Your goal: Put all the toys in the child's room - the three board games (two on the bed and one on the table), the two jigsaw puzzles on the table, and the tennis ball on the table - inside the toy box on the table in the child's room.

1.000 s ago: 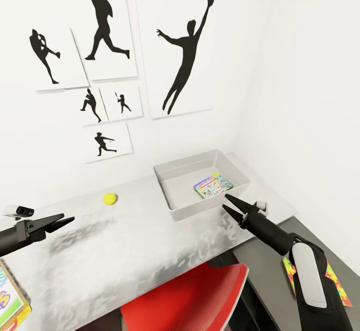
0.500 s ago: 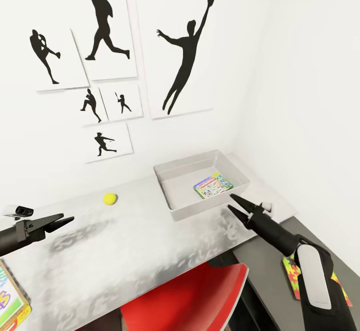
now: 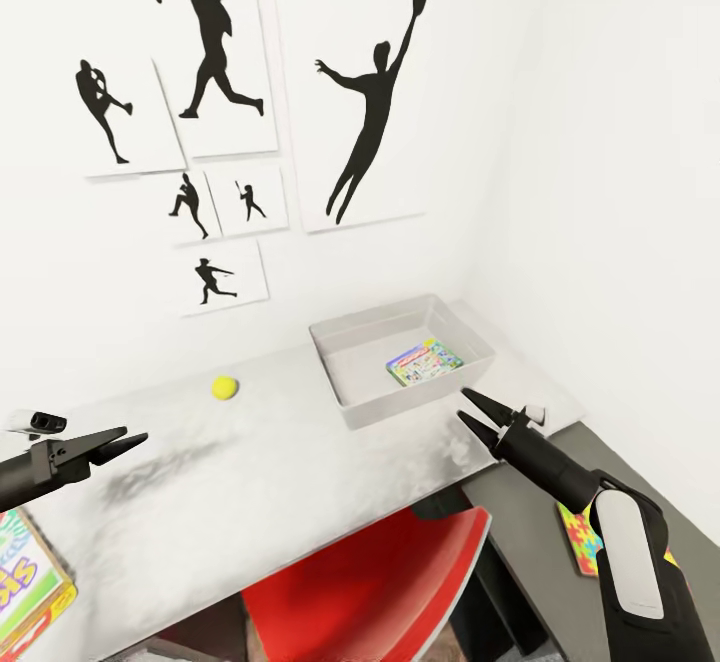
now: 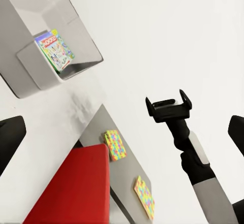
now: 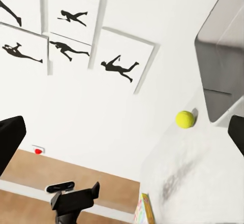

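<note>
Done so far: one board game [image 3: 425,362] with a bright cartoon cover lies flat inside the toy box [image 3: 345,347], at its right side.
Toy box place: far right on the light grey top of the table [image 3: 280,472], close to the wall corner.
Tennis ball [image 3: 224,387]: on the table top, left of the toy box and well apart from it; not yet collected.
Jigsaw puzzles: one jigsaw sheet [image 3: 583,540] lies on the lower dark grey section at the near right, partly hidden by the right arm; in the left wrist view two sheets [image 4: 115,145] [image 4: 144,197] lie there, apart from each other.
Second board game [image 3: 28,582]: at the near left edge of the head view, outside the box.
Third board game: I cannot say where it is.
Left gripper [image 3: 128,439]: fingers parted, holding nothing, above the left of the table.
Right gripper [image 3: 472,414]: fingers parted, empty, just near the toy box front wall.
Judgement: about one of six toys is in; ball, two puzzles and two games are left.
</note>
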Available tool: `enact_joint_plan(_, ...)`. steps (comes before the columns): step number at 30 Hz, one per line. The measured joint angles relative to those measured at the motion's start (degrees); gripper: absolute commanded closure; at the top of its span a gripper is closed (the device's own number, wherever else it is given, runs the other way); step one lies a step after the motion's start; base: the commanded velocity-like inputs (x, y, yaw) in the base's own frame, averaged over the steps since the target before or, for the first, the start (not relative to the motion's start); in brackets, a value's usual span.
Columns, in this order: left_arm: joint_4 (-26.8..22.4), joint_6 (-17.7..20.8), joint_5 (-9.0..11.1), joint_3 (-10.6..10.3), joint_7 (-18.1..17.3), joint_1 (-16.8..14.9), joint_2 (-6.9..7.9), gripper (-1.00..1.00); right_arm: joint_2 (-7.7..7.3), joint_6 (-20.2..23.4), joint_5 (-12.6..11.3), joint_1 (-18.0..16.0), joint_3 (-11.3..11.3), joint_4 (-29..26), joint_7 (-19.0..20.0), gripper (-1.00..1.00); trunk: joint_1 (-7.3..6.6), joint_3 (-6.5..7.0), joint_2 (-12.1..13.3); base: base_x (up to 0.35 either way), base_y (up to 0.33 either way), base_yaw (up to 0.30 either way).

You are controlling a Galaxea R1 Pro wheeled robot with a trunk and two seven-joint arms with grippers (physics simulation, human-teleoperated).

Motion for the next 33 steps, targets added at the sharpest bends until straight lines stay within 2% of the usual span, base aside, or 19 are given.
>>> enact_joint_plan(4,0.0,0.0,0.0,0.0,0.0,0.0,0.00,-1.00,0.00,-0.1,0.3,0.0,0.0,0.0,-1.1,-1.00,0.00,0.00,0.0,-0.030,0.000,0.000)
enact_joint_plan(9,0.0,0.0,0.0,0.0,0.0,0.0,0.00,-1.00,0.01,-0.1,2.0,0.0,0.0,-0.3,-7.7,-1.00,-0.01,0.00,0.0,-0.010,0.000,0.000)
enact_joint_plan(10,0.0,0.0,0.0,0.0,0.0,0.0,0.02,-1.00,0.05,0.0,2.4,0.0,0.1,-0.5,-10.5,-1.00,-0.01,0.00,0.0,-0.020,0.000,0.000)
enact_joint_plan(14,0.0,0.0,0.0,0.0,0.0,0.0,0.07,-1.00,0.14,0.0,2.3,0.0,0.3,-0.6,-15.0,-1.00,0.00,0.00,0.0,-0.069,0.001,0.000)
enact_joint_plan(25,0.0,0.1,0.0,0.6,0.0,0.0,0.21,-1.00,0.40,0.1,2.3,0.0,0.4,-0.8,-16.4,-1.00,0.00,0.00,0.0,-0.089,0.027,0.000)
enact_joint_plan(33,0.0,0.1,0.0,0.8,0.0,0.0,0.27,-1.00,0.22,-0.2,2.2,0.0,0.2,-0.8,-14.2,-1.00,-0.01,0.19,0.0,-0.009,0.003,-0.069)
